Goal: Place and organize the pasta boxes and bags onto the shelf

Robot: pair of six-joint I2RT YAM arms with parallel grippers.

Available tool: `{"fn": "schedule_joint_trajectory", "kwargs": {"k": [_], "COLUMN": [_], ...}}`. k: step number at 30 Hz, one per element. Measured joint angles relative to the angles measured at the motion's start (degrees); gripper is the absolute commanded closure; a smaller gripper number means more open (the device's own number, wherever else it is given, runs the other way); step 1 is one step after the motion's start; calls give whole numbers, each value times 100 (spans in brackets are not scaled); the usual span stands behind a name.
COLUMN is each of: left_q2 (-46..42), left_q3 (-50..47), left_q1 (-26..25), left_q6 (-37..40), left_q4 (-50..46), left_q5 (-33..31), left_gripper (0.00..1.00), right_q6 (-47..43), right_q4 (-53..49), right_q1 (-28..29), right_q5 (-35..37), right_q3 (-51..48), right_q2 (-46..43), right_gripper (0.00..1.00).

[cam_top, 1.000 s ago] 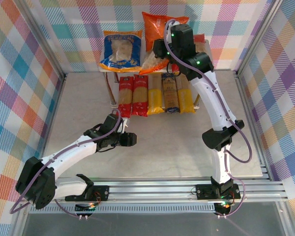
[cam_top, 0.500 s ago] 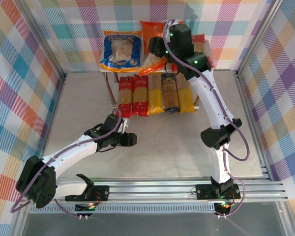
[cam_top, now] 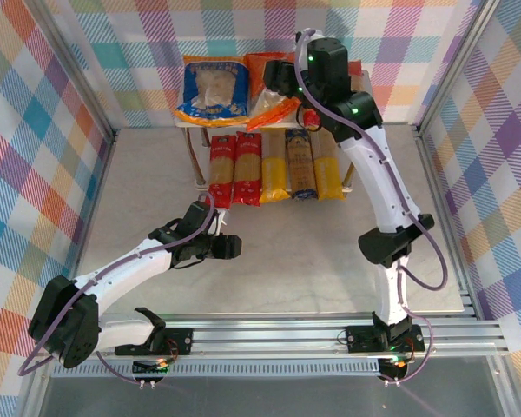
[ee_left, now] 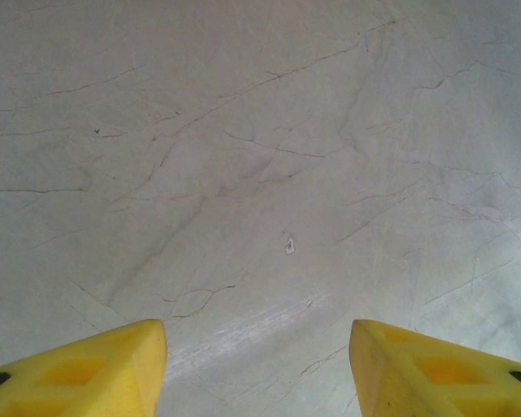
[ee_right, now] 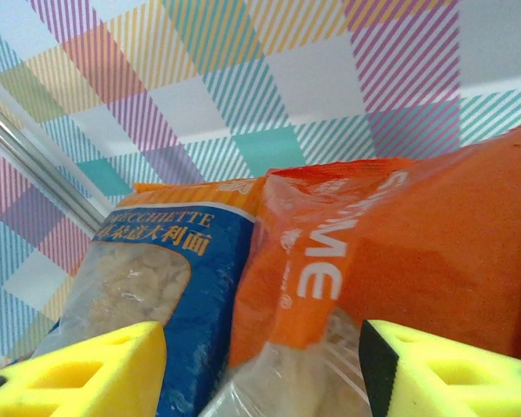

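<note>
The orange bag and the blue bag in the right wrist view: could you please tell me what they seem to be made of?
Orange bag: likely thin plastic film, glossy; it creases and catches light. Blue bag: apparently similar printed film, with a see-through window in its front.

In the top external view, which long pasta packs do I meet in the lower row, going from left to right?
first red pack → second red pack → first yellow pack → dark pack → second yellow pack
</note>
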Motion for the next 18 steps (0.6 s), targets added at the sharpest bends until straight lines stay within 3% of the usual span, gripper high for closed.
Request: {"fn": "schedule_joint_trajectory", "kwargs": {"k": [6, 10, 18], "left_q2": [-210, -345, -374], "left_q3": [61, 120, 120], "left_q1": [0, 0, -2], "left_q6": [33, 98, 149], "left_q4": [-79, -144, -197], "left_q5": [-2, -28, -74], "left_gripper": [42, 42, 42], "right_q6": [-46, 201, 1180], "right_q4": [-144, -155, 343], "right_q1": [-74, -221, -870], "right_q5": [243, 260, -511], "right_q3": [-601, -1281, -3036], "right_q2": [-542, -863, -1609], "right_gripper": [59, 52, 52]}}
